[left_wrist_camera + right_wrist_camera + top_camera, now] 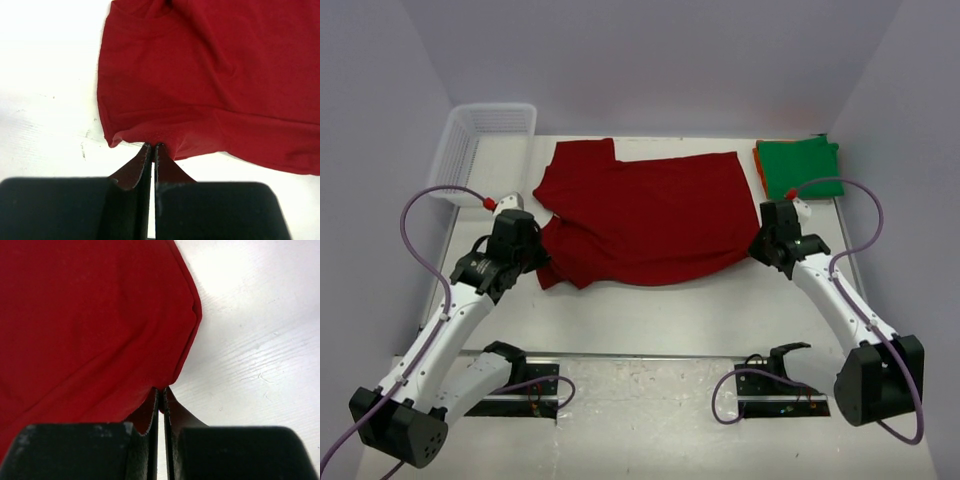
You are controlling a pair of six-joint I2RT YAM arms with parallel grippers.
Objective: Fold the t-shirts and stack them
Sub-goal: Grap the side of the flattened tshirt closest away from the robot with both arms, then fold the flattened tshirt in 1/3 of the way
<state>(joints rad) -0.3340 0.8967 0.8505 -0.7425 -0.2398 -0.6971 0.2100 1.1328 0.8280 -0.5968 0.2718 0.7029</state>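
Observation:
The dark red t-shirt (645, 215) lies spread across the middle of the table. My left gripper (542, 262) is shut on its near left edge, and the left wrist view shows the cloth (210, 85) pinched at the fingertips (146, 150). My right gripper (757, 247) is shut on the shirt's near right corner; the right wrist view shows the cloth (90, 325) caught at the gripper (162, 390). A folded bright green t-shirt (800, 167) lies at the back right on top of an orange t-shirt (759, 164), of which only the left edge shows.
A white plastic mesh basket (480, 150) stands at the back left corner. The arm bases and purple cables sit along the near edge. The white table (650, 315) shows bare in front of the red shirt.

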